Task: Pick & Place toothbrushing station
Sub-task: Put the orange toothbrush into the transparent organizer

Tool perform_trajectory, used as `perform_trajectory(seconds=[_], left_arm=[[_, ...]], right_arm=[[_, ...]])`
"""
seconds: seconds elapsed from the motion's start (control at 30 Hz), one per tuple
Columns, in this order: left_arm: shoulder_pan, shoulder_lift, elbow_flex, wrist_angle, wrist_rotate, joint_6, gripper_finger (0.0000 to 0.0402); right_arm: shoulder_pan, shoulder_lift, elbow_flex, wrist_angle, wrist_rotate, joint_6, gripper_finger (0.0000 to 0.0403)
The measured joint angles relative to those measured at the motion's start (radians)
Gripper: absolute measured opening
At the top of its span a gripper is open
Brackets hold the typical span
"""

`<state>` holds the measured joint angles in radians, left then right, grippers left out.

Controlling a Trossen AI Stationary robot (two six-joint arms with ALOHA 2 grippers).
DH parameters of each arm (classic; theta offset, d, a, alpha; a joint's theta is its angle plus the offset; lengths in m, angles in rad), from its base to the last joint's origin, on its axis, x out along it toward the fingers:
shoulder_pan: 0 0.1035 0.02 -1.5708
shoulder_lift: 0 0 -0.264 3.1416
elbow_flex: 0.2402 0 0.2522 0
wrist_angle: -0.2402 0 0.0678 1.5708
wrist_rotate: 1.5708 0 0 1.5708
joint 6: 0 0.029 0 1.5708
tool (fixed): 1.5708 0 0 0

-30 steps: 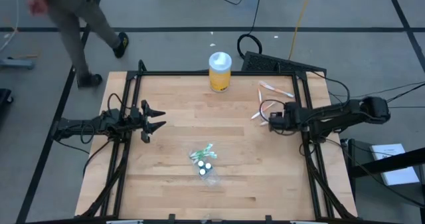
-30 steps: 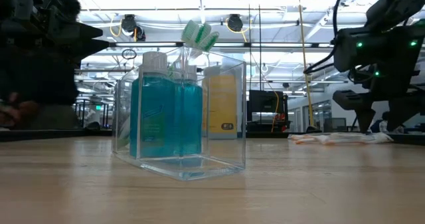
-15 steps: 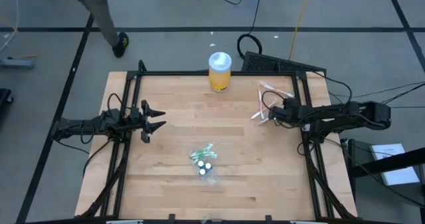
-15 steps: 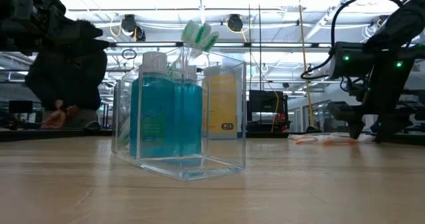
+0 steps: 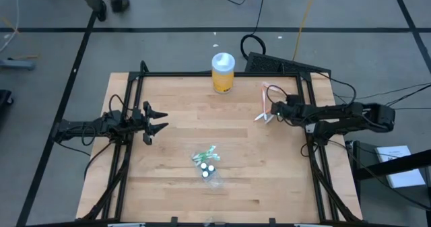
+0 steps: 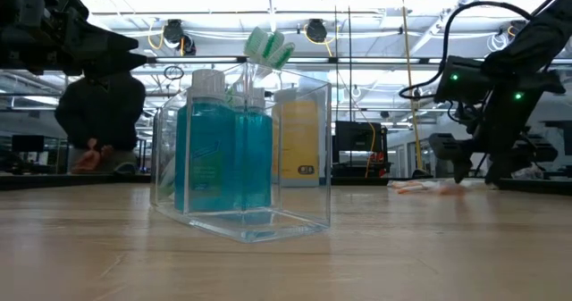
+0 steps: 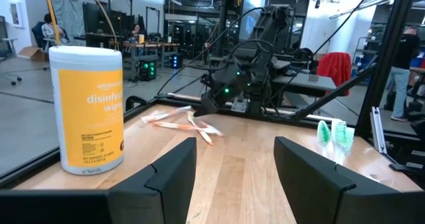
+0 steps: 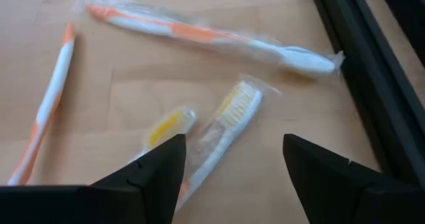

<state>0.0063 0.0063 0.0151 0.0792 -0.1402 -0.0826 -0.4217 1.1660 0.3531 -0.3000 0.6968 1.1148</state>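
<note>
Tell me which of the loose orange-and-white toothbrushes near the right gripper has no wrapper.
The bare orange-and-white toothbrush lying apart at the edge of the right wrist view; the long one and the two with yellow bristles are in clear plastic wrappers.

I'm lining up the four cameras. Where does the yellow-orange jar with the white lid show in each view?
High view: yellow-orange jar with the white lid at the table's far edge, centre.
Low view: seen through the clear plastic container, right of the blue bottles.
Left wrist view: large, at the picture's left.
Right wrist view: not in it.
Shared landmark: the orange-and-white toothbrushes, near the right gripper.
</note>
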Motion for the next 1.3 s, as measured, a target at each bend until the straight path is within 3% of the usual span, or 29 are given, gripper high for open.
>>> perform_trajectory(seconds=[0.5, 0.83, 1.3], left_arm=[[0.0, 0.0, 0.0, 0.0, 0.0, 0.0, 0.0209], [0.0, 0.0, 0.0, 0.0, 0.0, 0.0, 0.0209], [0.0, 0.0, 0.0, 0.0, 0.0, 0.0, 0.0209]], right_arm=[[-0.177, -0.002, -0.046, 0.16, -0.13, -0.116, 0.0205], [-0.202, -0.003, -0.158, 0.408, -0.121, -0.185, 0.0193], [-0.208, -0.001, -0.159, 0.406, -0.126, -0.22, 0.009]])
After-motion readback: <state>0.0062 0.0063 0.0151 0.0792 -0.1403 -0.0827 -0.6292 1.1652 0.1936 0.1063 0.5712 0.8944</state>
